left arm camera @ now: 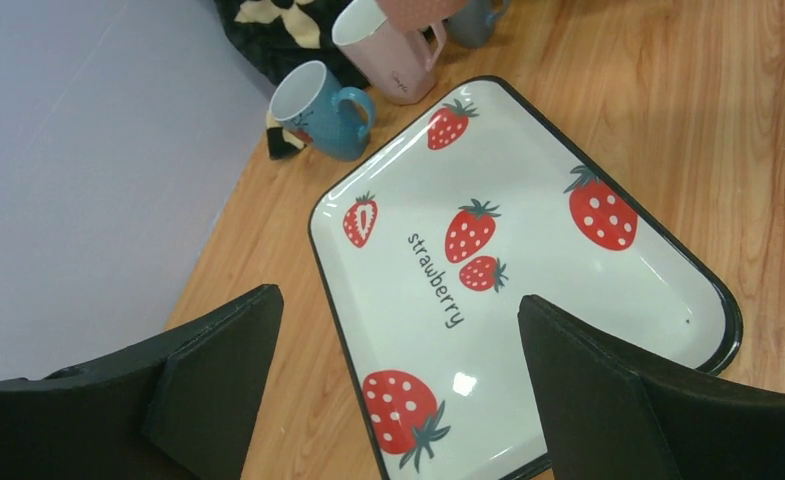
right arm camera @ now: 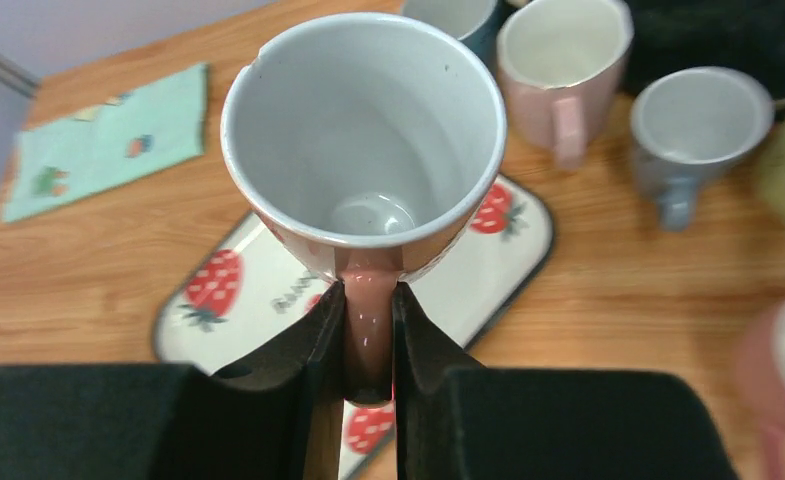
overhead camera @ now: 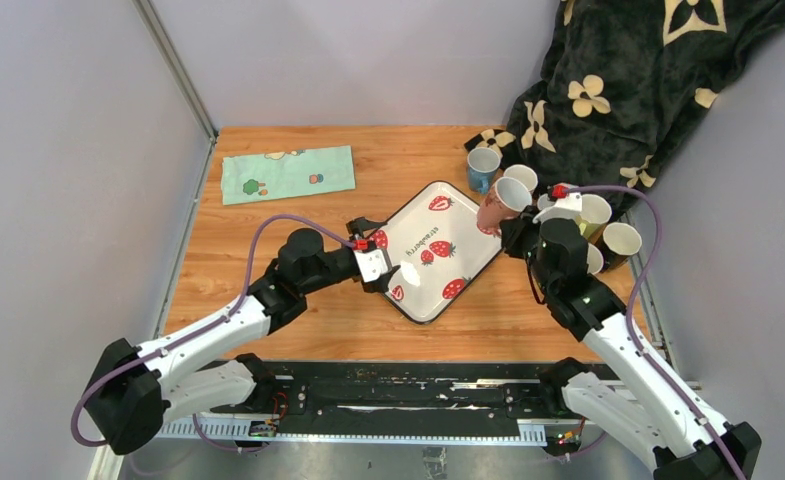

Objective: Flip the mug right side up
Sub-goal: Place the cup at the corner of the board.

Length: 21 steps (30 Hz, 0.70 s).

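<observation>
A brown-pink mug (overhead camera: pixel 498 205) with a white inside is held in the air over the right end of the strawberry tray (overhead camera: pixel 415 295). My right gripper (overhead camera: pixel 516 232) is shut on the mug's handle (right arm camera: pixel 368 330). In the right wrist view the mug's mouth (right arm camera: pixel 363 120) faces the camera, its body tilted. My left gripper (overhead camera: pixel 380 272) is open and empty, high over the tray's left end (left arm camera: pixel 528 330); the tray shows between its fingers.
Several upright mugs stand at the back right: a blue one (overhead camera: pixel 483 167), a pink one (overhead camera: pixel 520 178), a grey one (right arm camera: pixel 693 130), others by a dark flowered blanket (overhead camera: pixel 628 80). A green cloth (overhead camera: pixel 286 172) lies at the back left.
</observation>
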{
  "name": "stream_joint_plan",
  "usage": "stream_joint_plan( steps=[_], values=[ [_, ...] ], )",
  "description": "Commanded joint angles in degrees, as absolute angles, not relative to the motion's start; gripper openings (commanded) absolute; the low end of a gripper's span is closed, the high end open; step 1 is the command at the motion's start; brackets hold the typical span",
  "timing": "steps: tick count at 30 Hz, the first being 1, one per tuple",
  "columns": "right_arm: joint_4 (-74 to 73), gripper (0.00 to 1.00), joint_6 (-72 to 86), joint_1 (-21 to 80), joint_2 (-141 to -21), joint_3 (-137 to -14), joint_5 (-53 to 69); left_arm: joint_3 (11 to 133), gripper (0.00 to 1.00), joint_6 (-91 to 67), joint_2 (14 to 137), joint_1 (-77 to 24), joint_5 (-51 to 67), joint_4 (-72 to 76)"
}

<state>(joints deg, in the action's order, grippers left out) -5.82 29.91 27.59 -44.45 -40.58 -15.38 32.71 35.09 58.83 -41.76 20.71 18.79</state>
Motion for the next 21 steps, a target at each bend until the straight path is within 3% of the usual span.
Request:
stream_joint_plan(
  steps=[1, 6, 12, 21],
  values=[
    [-4.42, 0.0, 9.35, 26.98, -41.98, -39.22, -26.3, 34.02, 0.99, 30.92, 56.99, -41.84, 17.4, 16.79],
    [-5.79, 0.0, 1.29, 26.97, -40.86, -37.21, -33.82, 33.68, 1.0, 23.36, 55.08, -41.84, 8.83, 16.79],
    [-7.18, 0.0, 3.23, 26.01, -43.28, -35.15, -36.29, 38.83, 1.0, 11.17, 56.54, -41.84, -12.15, 9.22],
    [-5.83, 0.0, 9.56, 20.87, -48.49, -32.89, -32.52, 40.97, 1.0, 12.35, 57.71, -41.84, -13.74, 5.44]
  ],
)
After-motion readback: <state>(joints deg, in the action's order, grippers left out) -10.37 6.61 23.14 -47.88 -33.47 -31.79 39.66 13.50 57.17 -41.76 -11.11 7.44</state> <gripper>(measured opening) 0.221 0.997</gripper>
